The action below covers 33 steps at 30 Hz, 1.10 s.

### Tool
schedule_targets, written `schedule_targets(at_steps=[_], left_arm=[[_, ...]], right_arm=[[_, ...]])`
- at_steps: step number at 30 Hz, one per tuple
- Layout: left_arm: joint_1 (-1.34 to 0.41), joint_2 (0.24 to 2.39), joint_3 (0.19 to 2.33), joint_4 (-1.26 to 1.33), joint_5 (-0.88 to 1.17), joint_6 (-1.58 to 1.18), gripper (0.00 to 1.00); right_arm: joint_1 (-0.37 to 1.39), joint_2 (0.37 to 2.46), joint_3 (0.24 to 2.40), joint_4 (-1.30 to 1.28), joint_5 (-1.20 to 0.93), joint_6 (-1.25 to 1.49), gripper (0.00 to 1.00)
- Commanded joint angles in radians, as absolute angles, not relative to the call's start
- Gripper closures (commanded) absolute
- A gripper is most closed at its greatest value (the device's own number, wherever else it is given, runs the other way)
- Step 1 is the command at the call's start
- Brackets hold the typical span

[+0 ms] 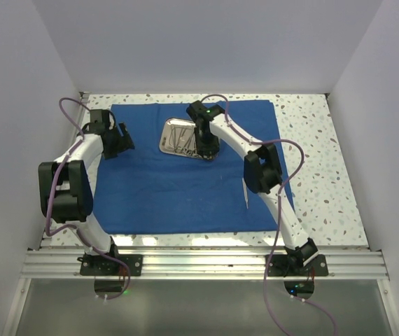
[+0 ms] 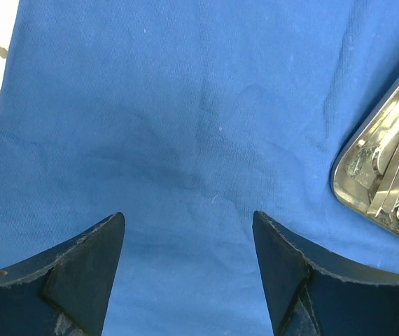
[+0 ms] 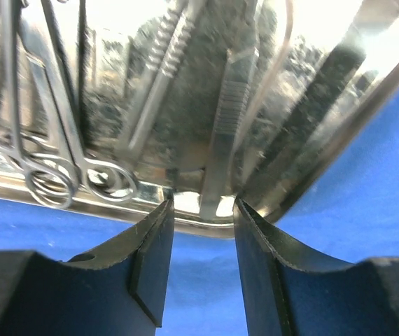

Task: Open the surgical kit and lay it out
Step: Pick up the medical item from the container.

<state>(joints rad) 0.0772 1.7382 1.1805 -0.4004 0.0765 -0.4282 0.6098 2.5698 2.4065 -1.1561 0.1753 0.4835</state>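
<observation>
1. The blue cloth (image 1: 185, 189) is spread flat across the middle of the top view, and the steel tray (image 1: 173, 129) is set on its upper centre.
2. The left gripper (image 1: 122, 140) is seen at the upper left of the top view, over the cloth's left part and well apart from the tray.
3. In the left wrist view its fingers (image 2: 87, 259) are spread wide over bare cloth (image 2: 185, 105); nothing is held or touched, and only a corner of the tray (image 2: 350, 178) is seen at the right edge.
4. The right gripper (image 1: 207, 151) is lowered at the tray's right end.
5. In the right wrist view its fingers (image 3: 154, 245) are parted narrowly at the tray's near rim (image 3: 115, 204), with the end of a flat tweezers-like instrument (image 3: 220, 140) between them; contact cannot be told.
6. Ring-handled instruments (image 3: 52, 178) are seen in the tray's left part.
7. One thin silver instrument (image 1: 246, 194) is laid on the cloth, right of centre.
</observation>
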Motion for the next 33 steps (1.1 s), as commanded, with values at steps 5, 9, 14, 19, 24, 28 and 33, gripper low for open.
schedule_targets(at_steps=[5,9,14,19,24,28,33], left_arm=[[0.069,1.694,1.178,-0.364,0.101,-0.440,0.23],[0.069,1.690,1.175,-0.364,0.097,-0.440,0.23],[0.069,1.687,1.167,-0.359,0.097,-0.440,0.23],[0.068,1.689,1.167,-0.357,0.100,-0.440,0.23],[0.066,1.686,1.169,-0.356,0.100,-0.443,0.23],[0.066,1.689,1.178,-0.357,0.100,-0.443,0.23],[0.054,1.695,1.196,-0.365,0.100,-0.445,0.23]], right_arm=[[0.617,2.700,2.428,-1.104,0.253,0.522,0.60],[0.617,2.691,2.353,-1.094,0.282,0.522,0.77],[0.617,2.706,2.347,-1.121,0.296,0.505,1.00],[0.617,2.686,2.382,-1.135,0.296,0.492,1.00],[0.612,2.580,2.430,-1.147,0.325,0.476,1.00],[0.606,2.487,2.410,-1.155,0.327,0.482,1.00],[0.606,2.359,2.304,-1.137,0.324,0.489,1.00]])
